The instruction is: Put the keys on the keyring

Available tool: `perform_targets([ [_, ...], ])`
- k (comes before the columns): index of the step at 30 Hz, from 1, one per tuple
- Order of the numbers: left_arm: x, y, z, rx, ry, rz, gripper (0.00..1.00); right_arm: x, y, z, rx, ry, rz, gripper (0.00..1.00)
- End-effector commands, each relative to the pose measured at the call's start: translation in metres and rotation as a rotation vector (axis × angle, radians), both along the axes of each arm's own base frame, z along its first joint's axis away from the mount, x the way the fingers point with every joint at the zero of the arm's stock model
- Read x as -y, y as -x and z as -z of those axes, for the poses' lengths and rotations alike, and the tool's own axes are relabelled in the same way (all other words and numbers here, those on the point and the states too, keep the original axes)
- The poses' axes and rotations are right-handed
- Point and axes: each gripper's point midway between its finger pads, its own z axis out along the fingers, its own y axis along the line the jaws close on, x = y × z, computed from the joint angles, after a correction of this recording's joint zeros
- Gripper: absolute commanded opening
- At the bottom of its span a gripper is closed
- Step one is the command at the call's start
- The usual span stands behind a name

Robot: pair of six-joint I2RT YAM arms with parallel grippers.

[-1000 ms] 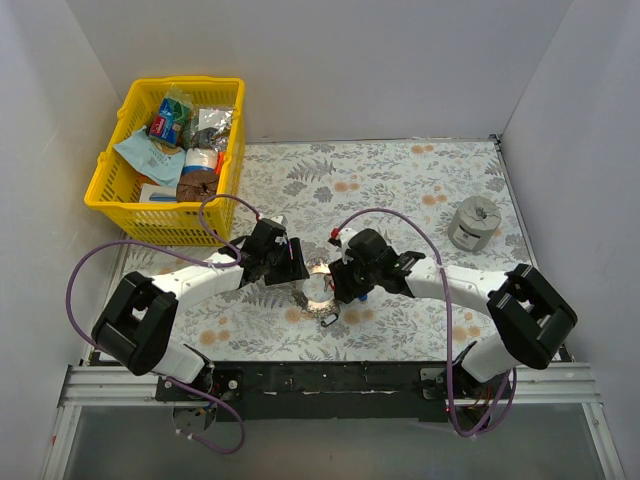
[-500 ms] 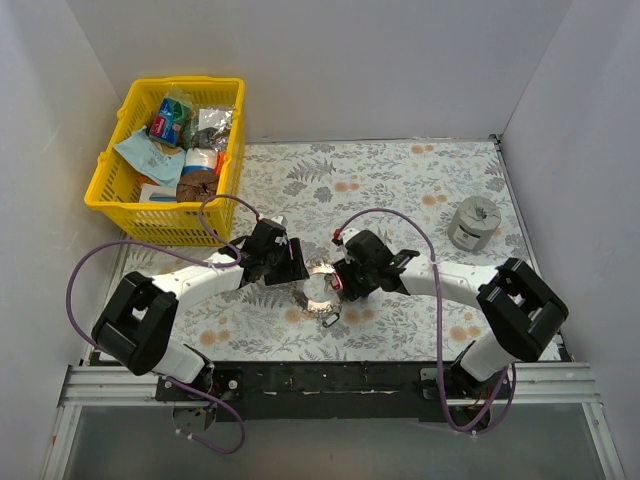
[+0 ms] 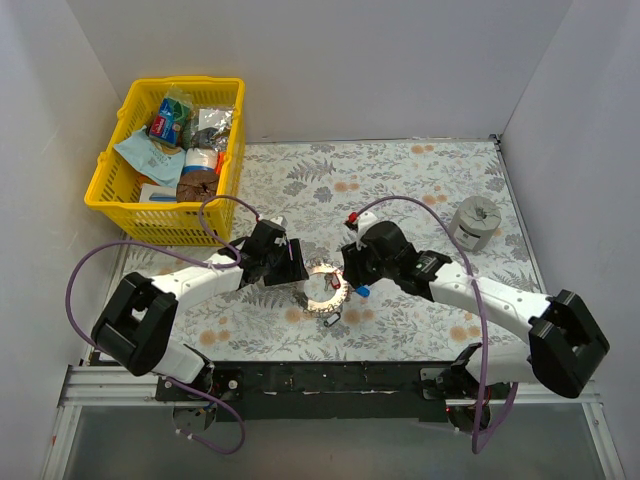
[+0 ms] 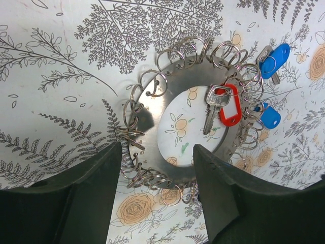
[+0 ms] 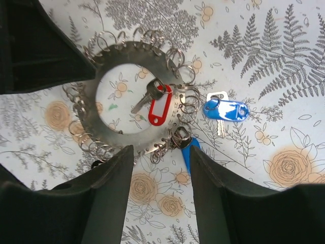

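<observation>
Okay, quick read: I'm mid-threading, both hands empty over the keyring (image 4: 188, 76), which lies flat on the floral table (image 3: 420, 180). My left gripper (image 4: 157, 152) hangs partly open above the keyring's near rim, and my right gripper (image 5: 160, 152) is open too, above the rim on the opposite side. The red key (image 4: 229, 105) lies across the keyring's inner edge, its blade pointing into the hole, and looks hooked to a rim loop, though I can't confirm it. One blue key (image 4: 274, 55) sits just outside the rim; a second blue key (image 4: 267, 117) touches the small loops beside the red one. My guess is the next move needs my right fingers to pinch a blue head while my left steadies the rim, with fine alignment onto a loop. The key tags look blank, and the packets in the yellow basket (image 3: 110, 180), well apart from the keyring, carry print too small to read.
</observation>
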Motion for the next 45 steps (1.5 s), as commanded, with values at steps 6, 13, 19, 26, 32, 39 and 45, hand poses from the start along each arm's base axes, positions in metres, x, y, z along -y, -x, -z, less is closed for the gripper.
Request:
perform_targets([
  [6,-0.002,-0.033,-0.032,0.137,-0.071,-0.011,0.59,-0.005,0.011,-0.003,-0.125,-0.182,-0.041,0.53],
  [13,-0.006,-0.054,-0.025,0.148,-0.168,-0.024,0.59,-0.010,0.031,0.014,-0.234,-0.234,-0.057,0.45],
  [19,0.002,-0.062,-0.007,0.105,-0.188,-0.004,0.59,-0.009,0.036,0.031,-0.293,-0.221,-0.037,0.39],
  [26,0.004,-0.058,0.008,0.075,-0.189,0.010,0.59,-0.010,0.030,0.035,-0.292,-0.216,-0.024,0.35],
  [32,0.011,-0.049,0.011,0.058,-0.139,0.043,0.59,-0.001,0.011,0.021,-0.240,-0.240,0.013,0.36],
  [39,0.012,-0.049,0.006,0.067,-0.121,0.034,0.59,0.011,-0.003,0.009,-0.207,-0.275,0.030,0.36],
  [45,0.011,-0.049,0.004,0.070,-0.126,0.037,0.59,0.007,-0.003,0.007,-0.215,-0.287,0.000,0.36],
])
